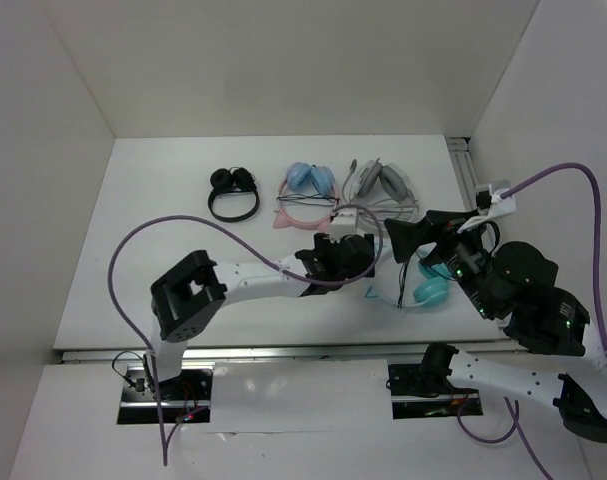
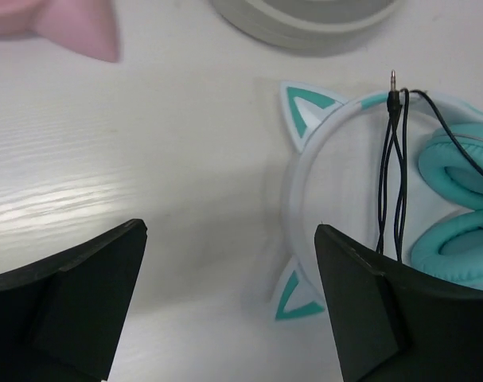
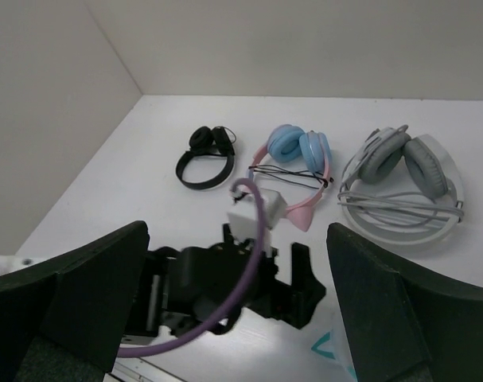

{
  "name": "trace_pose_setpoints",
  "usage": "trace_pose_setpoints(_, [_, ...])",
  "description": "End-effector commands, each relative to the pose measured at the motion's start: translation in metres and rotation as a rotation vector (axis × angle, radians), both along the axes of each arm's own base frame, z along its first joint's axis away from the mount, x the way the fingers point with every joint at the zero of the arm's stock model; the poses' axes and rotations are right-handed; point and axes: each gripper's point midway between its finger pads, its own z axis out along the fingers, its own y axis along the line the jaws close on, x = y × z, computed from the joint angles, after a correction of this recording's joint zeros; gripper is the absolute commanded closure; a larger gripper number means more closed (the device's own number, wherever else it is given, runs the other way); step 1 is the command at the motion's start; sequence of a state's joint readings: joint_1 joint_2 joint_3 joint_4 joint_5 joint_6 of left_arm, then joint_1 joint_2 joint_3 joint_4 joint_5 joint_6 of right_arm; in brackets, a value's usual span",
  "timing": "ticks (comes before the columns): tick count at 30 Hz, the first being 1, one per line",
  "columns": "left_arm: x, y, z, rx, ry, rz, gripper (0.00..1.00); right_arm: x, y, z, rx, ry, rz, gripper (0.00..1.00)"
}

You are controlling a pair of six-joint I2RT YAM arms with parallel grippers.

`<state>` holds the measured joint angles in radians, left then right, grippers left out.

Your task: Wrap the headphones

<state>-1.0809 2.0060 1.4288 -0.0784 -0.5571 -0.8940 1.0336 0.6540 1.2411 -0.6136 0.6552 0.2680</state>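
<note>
Holding my left jaws wide, I have nothing between them; their dark fingers [image 2: 66, 310] frame bare white tabletop [image 2: 146, 159]. Just inside the right-hand finger lie the headphones [image 2: 305, 171], flat on the tabletop; I cannot tell whether that finger touches them. Their pale headband curves towards the middle of my wrist view; two teal cat ears [image 2: 303, 111] stick out from it, and the teal cushions [image 2: 464, 163] sit at the view's right edge. The thin black cable [image 2: 401, 191] crosses the headband in several strands; its metal plug [image 2: 393, 79] pokes out past the band. My right jaws are also spread wide and grip nothing; they hang above the tabletop and look down on my left arm's wrist [image 3: 225, 278]. From overhead, the headphones sit on the near right part of the tabletop, between the ends of my two arms and partly hidden under the right one. Along the far side runs a row of three other pairs: a black pair [image 3: 204, 159]; a pink cat-ear pair [image 3: 293, 159] with light blue cups; a grey-white pair [image 3: 404, 183], close behind the headphones.
</note>
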Motion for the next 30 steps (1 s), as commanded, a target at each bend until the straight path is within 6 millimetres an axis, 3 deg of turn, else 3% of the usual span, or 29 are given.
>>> trace_pose_setpoints(1, [0.001, 0.035, 0.076, -0.052, -0.117, 0.109, 0.0, -0.002, -0.003, 0.01, 0.028, -0.027, 0.007, 0.0])
trace_pose_setpoints(2, [-0.001, 0.048, 0.087, -0.044, -0.121, 0.141, 0.0, 0.0, 0.0, 0.008, 0.019, -0.022, 0.007, 0.0])
trace_pose_setpoints(3, [-0.009, 0.08, 0.099, 0.004, -0.132, 0.183, 0.0, 0.0, -0.001, 0.006, 0.025, -0.012, -0.003, 0.0])
trace_pose_setpoints(5, [-0.027, 0.107, 0.115, 0.038, -0.149, 0.203, 0.0, 0.005, 0.008, -0.007, -0.01, 0.023, -0.003, 0.0])
trace_pose_setpoints(6, [-0.04, 0.135, 0.107, 0.117, -0.132, 0.222, 0.0, 0.005, 0.009, -0.007, 0.007, 0.03, -0.004, 0.0])
trace_pose_setpoints(8, [-0.061, 0.171, 0.14, 0.073, -0.142, 0.222, 0.0, 0.007, 0.017, -0.018, -0.02, 0.066, 0.006, 0.0])
trace_pose_setpoints(10, [-0.084, 0.205, 0.134, 0.094, -0.094, 0.191, 0.0, 0.003, 0.025, -0.024, -0.024, 0.085, 0.046, 0.0])
trace_pose_setpoints(11, [-0.102, 0.223, 0.145, 0.041, -0.096, 0.122, 0.0, 0.002, 0.028, -0.033, -0.039, 0.105, 0.062, 0.0])
trace_pose_setpoints(15, [-0.135, 0.258, 0.167, -0.078, -0.105, 0.023, 0.0, -0.004, 0.024, -0.054, -0.044, 0.131, 0.073, 0.0])
trace_pose_setpoints(16, [-0.144, 0.276, 0.177, -0.139, -0.114, 0.037, 0.0, -0.005, 0.025, -0.063, -0.042, 0.141, 0.08, 0.0])
trace_pose_setpoints(18, [-0.155, 0.306, 0.169, -0.097, -0.089, 0.061, 0.0, -0.011, 0.018, -0.063, -0.02, 0.129, 0.092, 0.0])
trace_pose_setpoints(19, [-0.158, 0.32, 0.175, -0.13, -0.102, 0.096, 0.0, -0.013, 0.016, -0.06, -0.009, 0.121, 0.093, 0.0])
trace_pose_setpoints(23, [-0.168, 0.344, 0.163, -0.12, -0.091, 0.116, 0.0, -0.017, 0.005, -0.066, -0.018, 0.125, 0.083, 0.0])
trace_pose_setpoints(30, [-0.173, 0.349, 0.169, -0.207, -0.135, 0.081, 0.0, -0.02, -0.005, -0.068, -0.03, 0.14, 0.06, 0.0])
